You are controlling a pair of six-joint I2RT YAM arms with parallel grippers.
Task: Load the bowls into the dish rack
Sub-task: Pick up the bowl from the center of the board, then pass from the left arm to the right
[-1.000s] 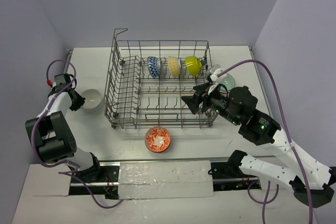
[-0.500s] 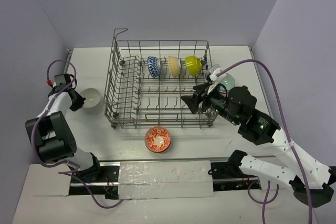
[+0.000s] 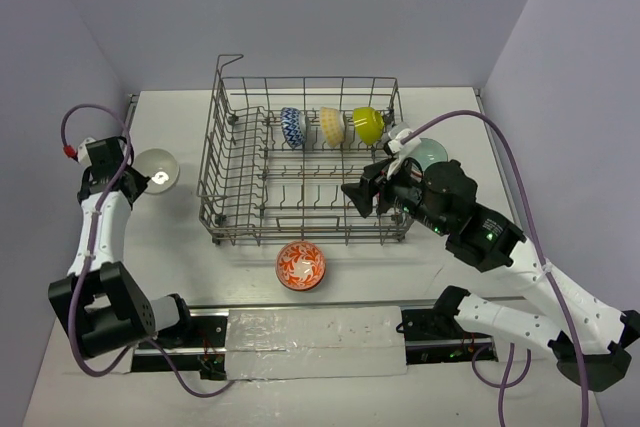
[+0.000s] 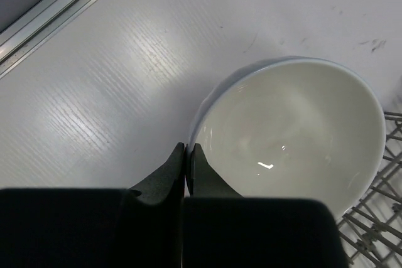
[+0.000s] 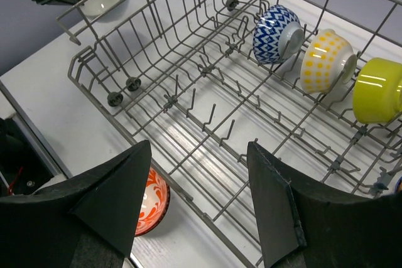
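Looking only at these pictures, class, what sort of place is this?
Probably a robot test bench: a dish rack on a bare white table, plain walls, left arm and right arm.

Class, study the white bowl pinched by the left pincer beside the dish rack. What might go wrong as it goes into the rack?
1. The left pincer grips the white bowl by a thin bit of rim only, so it may swing or slip out.
2. The bowl sits close to the dish rack and might knock its wire wall on the way over.
3. The right pincer hangs open over the rack, so the arms might clash there.
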